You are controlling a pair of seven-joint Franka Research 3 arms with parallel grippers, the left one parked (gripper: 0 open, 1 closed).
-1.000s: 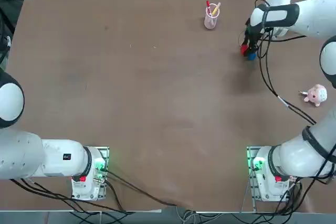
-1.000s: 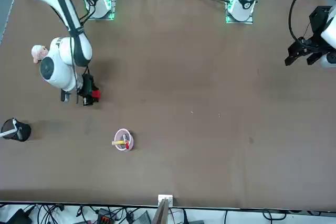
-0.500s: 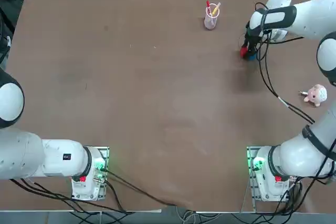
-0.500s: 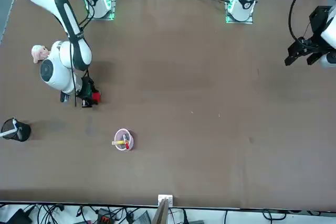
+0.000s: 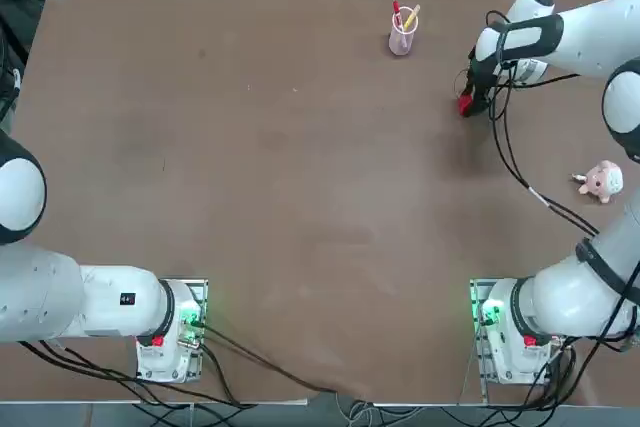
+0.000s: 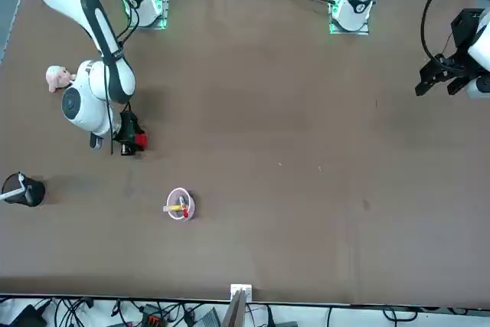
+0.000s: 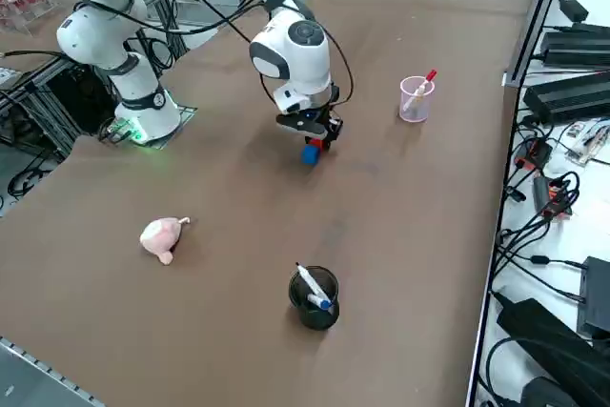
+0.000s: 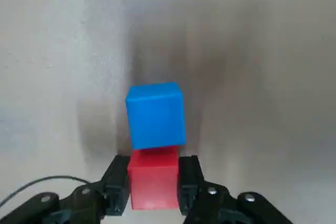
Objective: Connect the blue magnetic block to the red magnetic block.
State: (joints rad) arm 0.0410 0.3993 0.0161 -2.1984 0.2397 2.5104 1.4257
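Observation:
My right gripper [image 8: 153, 177] is low over the table's far right part, shut on the red magnetic block [image 8: 153, 179], one finger on each side of it. The blue magnetic block [image 8: 155, 115] sits flush against the red one's far face, just beyond the fingertips. The right side view shows the blue block [image 7: 310, 153] on the table under the gripper [image 7: 319, 136]. From overhead only the red block [image 5: 464, 103] peeks out beside the gripper [image 5: 475, 95]; the blue one is hidden under the hand. The red block [image 6: 140, 140] also shows beside the gripper [image 6: 128, 135] in the front view.
A pink cup with pens [image 5: 402, 37] stands to the left of the blocks near the far edge. A pink plush toy [image 5: 602, 181] lies nearer the robot at the right edge. A black cup with pens [image 7: 314, 297] stands at the far right side.
The wrist has shifted slightly over the two blocks. The blue block, which showed beside the red one from overhead before, is now covered by the hand. The blocks stay in about the same spot.

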